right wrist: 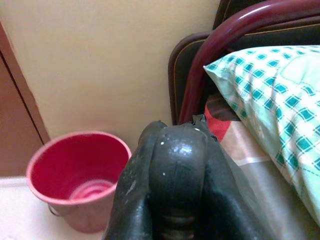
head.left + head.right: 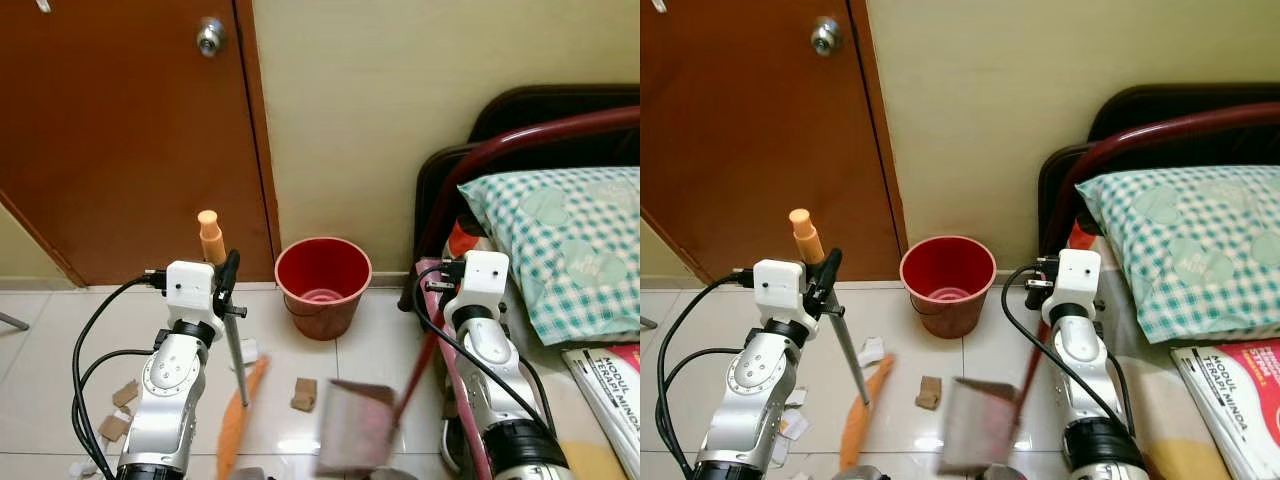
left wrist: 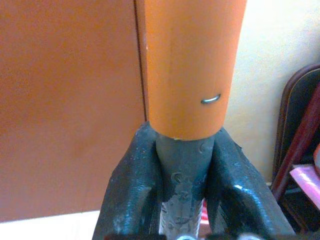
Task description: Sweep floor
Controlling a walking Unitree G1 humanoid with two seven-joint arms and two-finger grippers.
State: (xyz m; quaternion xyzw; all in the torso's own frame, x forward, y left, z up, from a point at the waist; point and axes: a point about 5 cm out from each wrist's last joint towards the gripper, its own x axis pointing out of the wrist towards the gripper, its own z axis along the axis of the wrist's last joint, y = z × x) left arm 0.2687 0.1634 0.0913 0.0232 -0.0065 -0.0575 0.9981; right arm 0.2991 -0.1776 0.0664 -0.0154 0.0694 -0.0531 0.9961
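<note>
My left gripper (image 2: pixel 227 281) is shut on the grey shaft of a broom (image 2: pixel 236 365), just below its orange grip (image 3: pixel 190 65). The broom's orange brush head (image 2: pixel 240 415) rests on the tiled floor. In the right wrist view my right gripper (image 1: pixel 175 150) is shut on the dark end of a dustpan handle (image 2: pixel 415 375). The handle slants down to the brownish dustpan (image 2: pixel 355 428), which is blurred and hangs low over the tiles between my arms. Cardboard scraps lie on the floor by the brush (image 2: pixel 303 393) and near my left arm (image 2: pixel 120 410).
A red bucket (image 2: pixel 323 285) stands against the cream wall ahead. A brown door (image 2: pixel 120 130) is at the left. On the right is a bed with a dark red frame (image 2: pixel 500 145), a green checked pillow (image 2: pixel 565 240) and a book (image 2: pixel 615 385).
</note>
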